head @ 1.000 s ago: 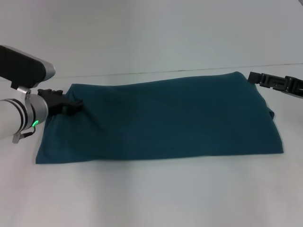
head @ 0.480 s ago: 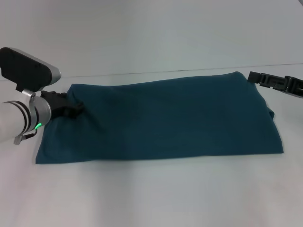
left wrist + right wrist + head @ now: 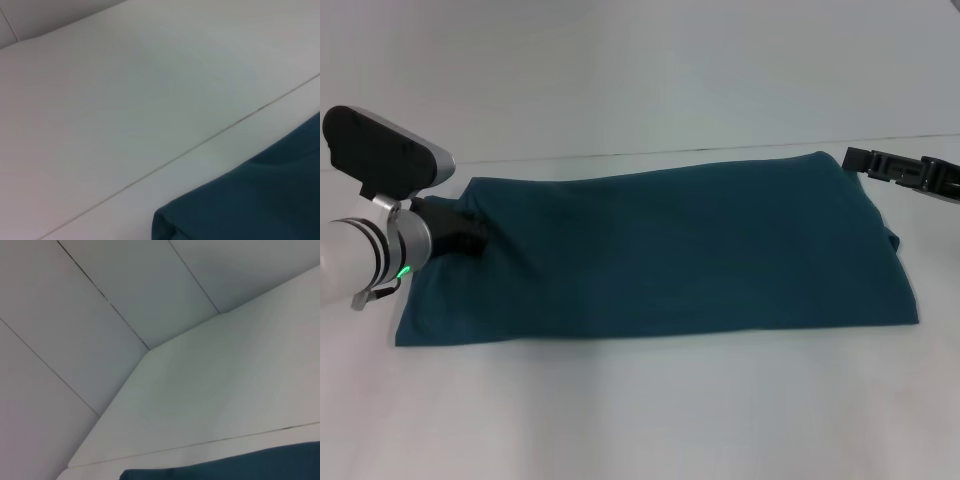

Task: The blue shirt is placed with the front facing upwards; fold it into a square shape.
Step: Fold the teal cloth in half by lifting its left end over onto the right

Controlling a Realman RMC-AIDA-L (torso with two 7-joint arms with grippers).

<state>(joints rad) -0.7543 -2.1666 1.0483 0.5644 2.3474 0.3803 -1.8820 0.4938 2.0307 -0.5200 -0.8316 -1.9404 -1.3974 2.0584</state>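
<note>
Your blue shirt (image 3: 660,250) lies flat on the white table (image 3: 640,410) as a wide folded band running from nine to three o'clock. The left gripper (image 3: 470,232) sits at the band's far corner at nine o'clock, probably to take hold for a crosswise fold (whether its fingers are apart or closed, you cannot tell). The right gripper (image 3: 860,160) hovers just off the two o'clock corner, its fingers equally unreadable.

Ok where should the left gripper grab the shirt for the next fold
Probably the far left corner of the shirt, where the left gripper already sits. It lies flat as a long band, so come in low from the left end, pinch the stacked edge and carry it toward the right end.
</note>
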